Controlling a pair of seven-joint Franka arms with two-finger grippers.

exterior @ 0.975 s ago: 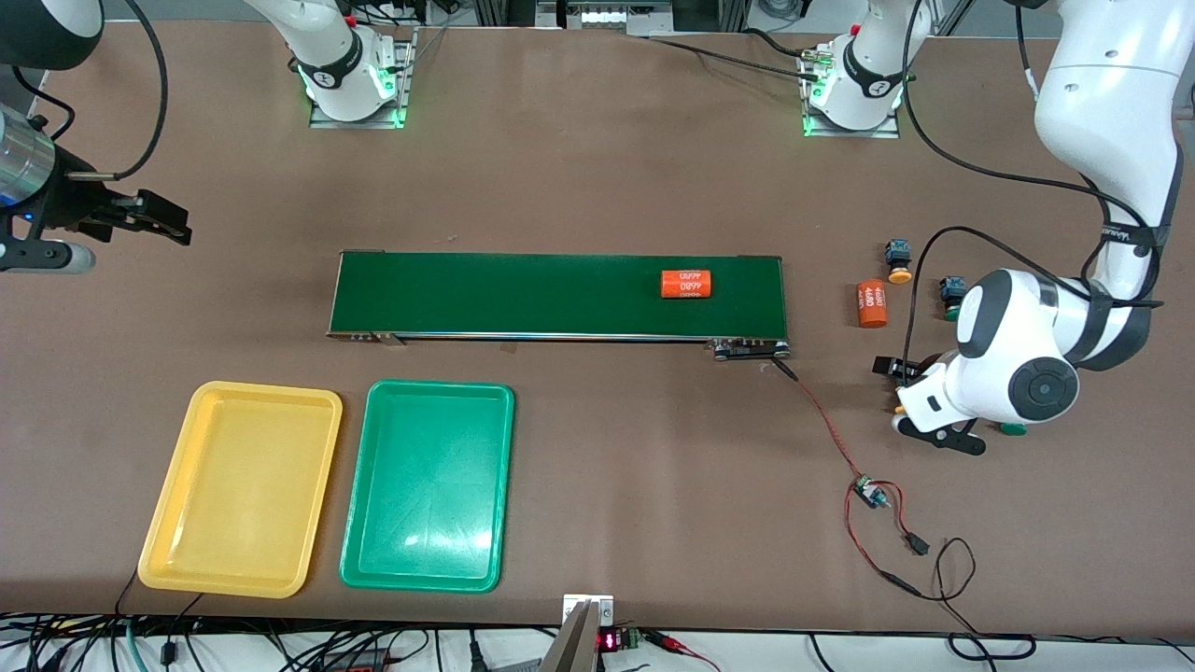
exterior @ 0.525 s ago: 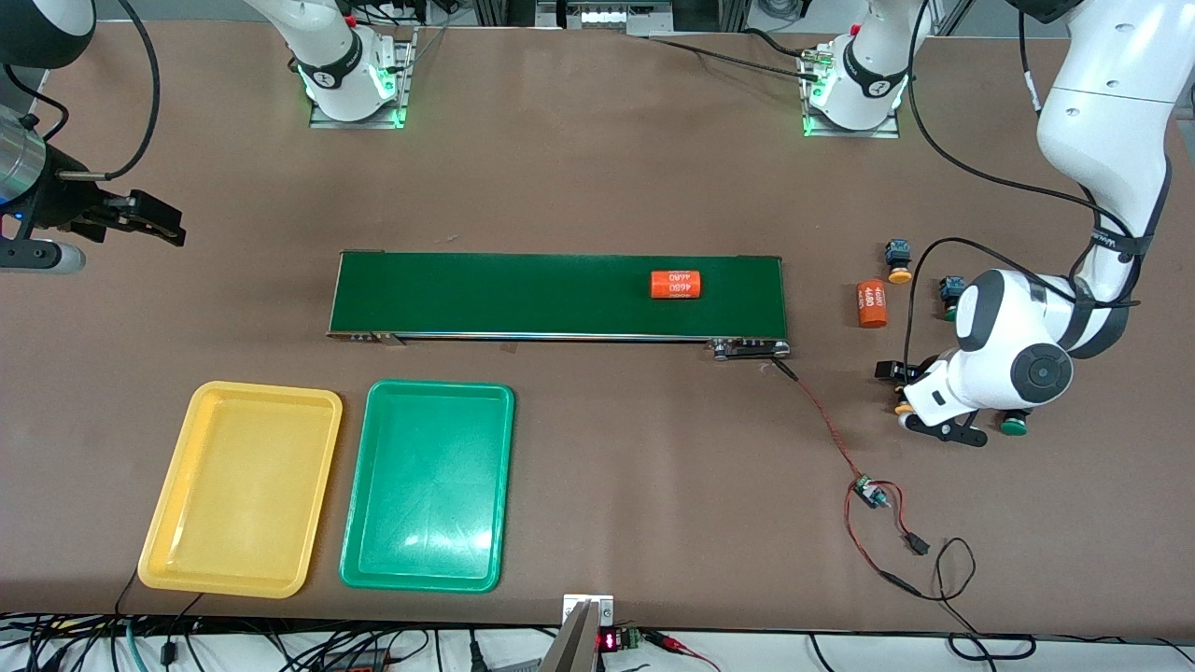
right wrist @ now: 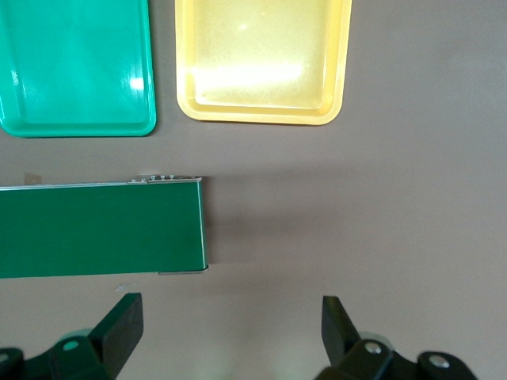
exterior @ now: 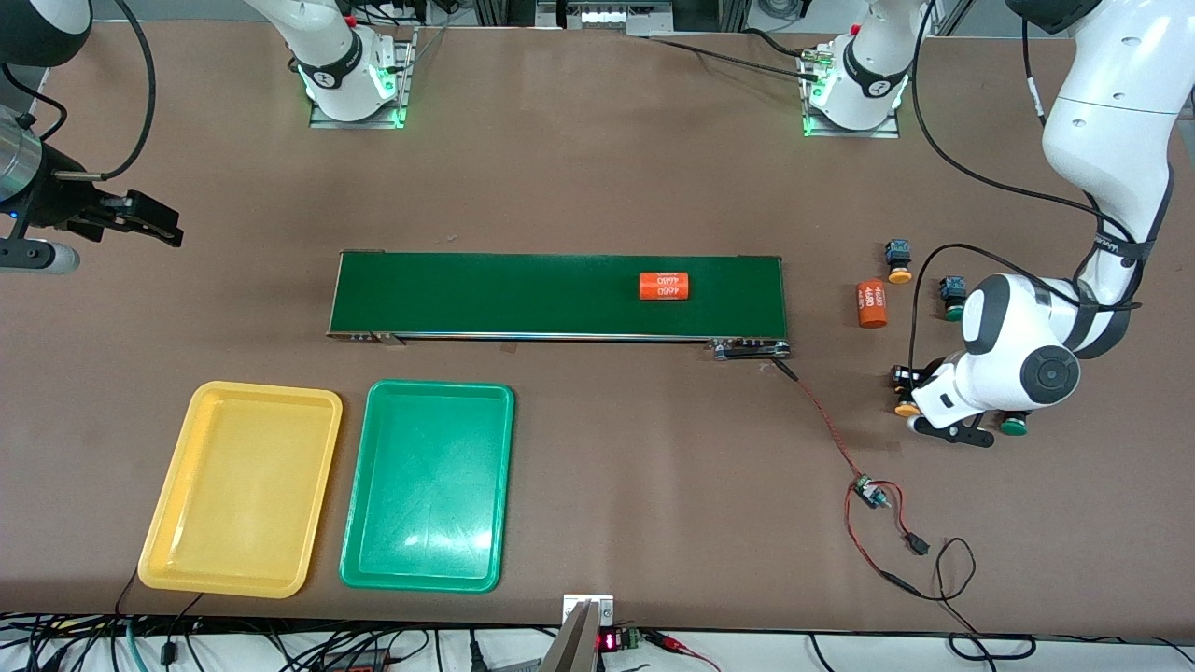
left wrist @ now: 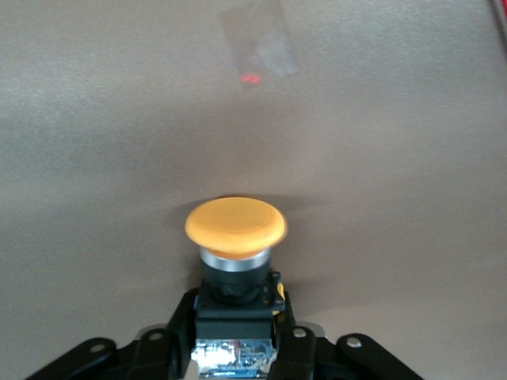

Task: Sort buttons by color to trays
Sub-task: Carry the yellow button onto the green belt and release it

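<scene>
Left claw: spread a second ago, now pinching a yellow button low at the left arm's end of the bench; pick begun, yellow tray due. Right claw: spread, waiting. Both trays empty.

We see the left gripper low at the table near the left arm's end, an orange-capped button right at it and a green-capped button just beside it. The right gripper hangs over bare table — well apart from the yellow tray and green tray.
</scene>
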